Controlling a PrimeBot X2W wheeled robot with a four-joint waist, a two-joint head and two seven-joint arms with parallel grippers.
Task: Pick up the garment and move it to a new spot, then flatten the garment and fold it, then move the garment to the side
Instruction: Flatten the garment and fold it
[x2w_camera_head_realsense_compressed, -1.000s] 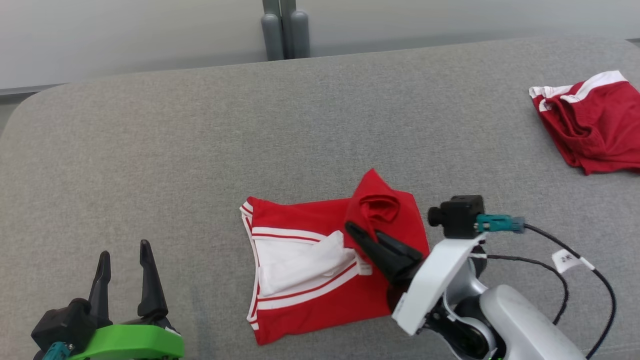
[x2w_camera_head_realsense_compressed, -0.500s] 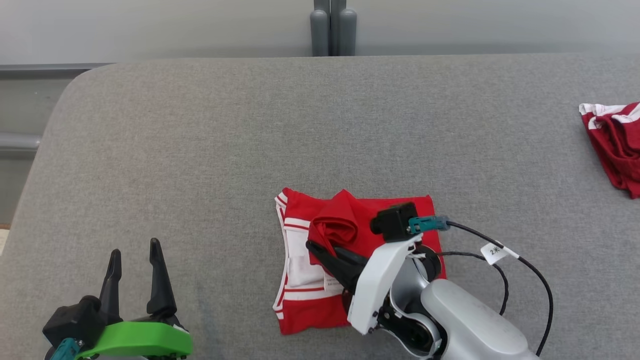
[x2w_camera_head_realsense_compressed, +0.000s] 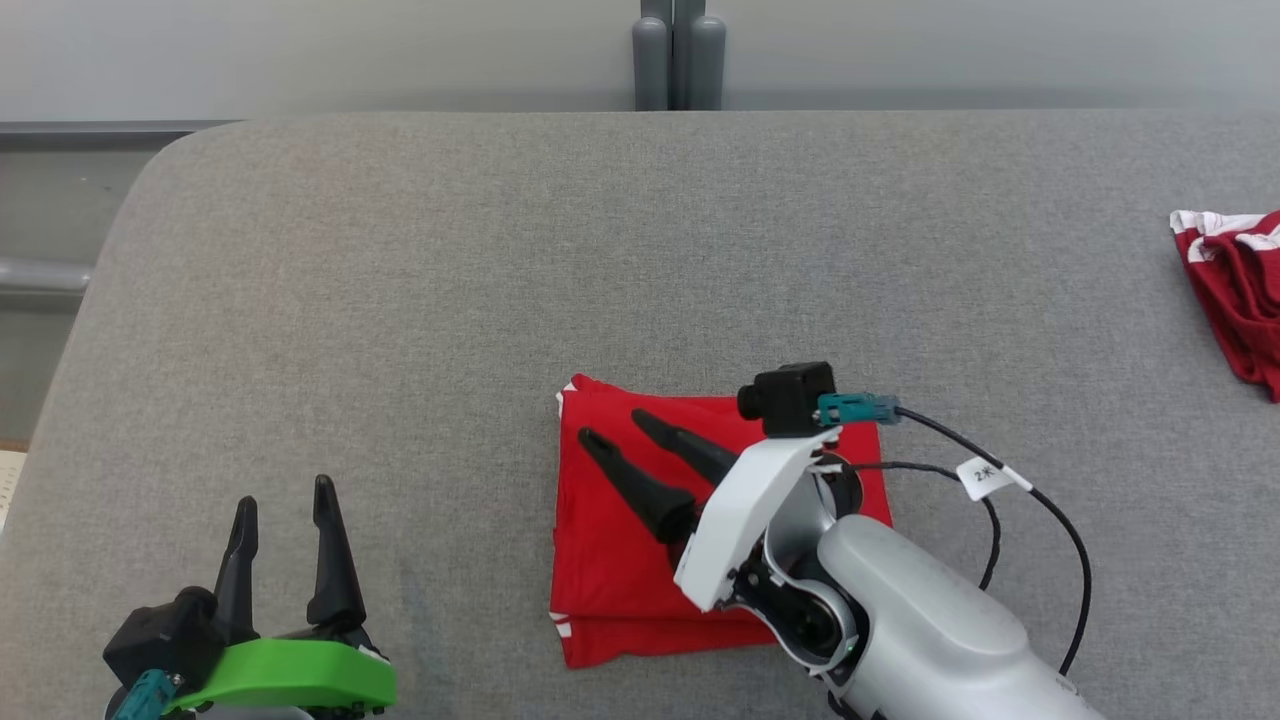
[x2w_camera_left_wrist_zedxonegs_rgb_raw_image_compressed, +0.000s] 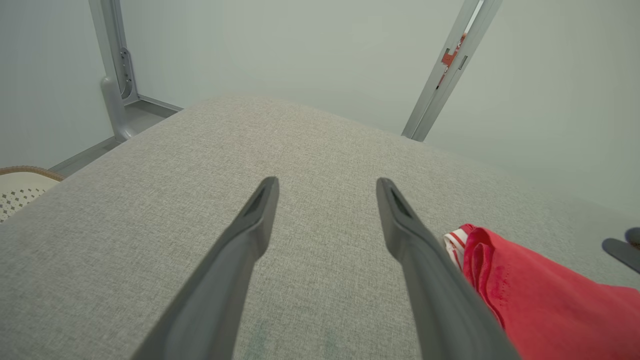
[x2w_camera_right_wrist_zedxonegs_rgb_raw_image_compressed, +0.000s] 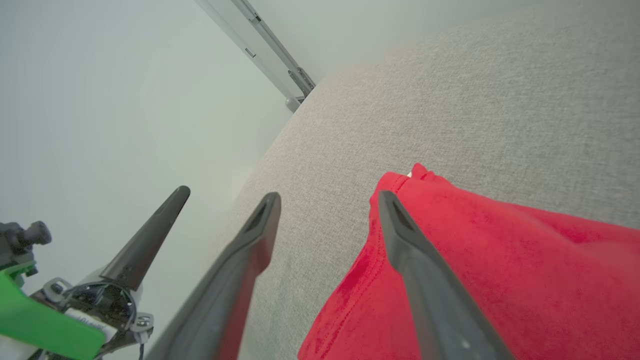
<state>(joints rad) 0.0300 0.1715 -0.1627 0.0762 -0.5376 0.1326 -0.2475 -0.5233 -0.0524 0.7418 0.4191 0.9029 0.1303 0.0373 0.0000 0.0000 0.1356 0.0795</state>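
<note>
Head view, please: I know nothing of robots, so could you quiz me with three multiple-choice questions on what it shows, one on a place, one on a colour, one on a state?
1. Where does the crumpled red garment lie on the grey surface?
A. at its far right edge
B. at its rounded left corner
C. hanging off the near edge

2. What colour is the mount at the base of the left pincer?
A. blue
B. green
C. yellow

3. How does the right pincer stand over the folded red garment?
A. shut on the cloth
B. shut on a cable
C. open, holding nothing

Answers:
1 A: it is cut off by the right border of the picture.
2 B: the mount is bright green.
3 C: its two dark fingers are spread, with no cloth between them.
</note>
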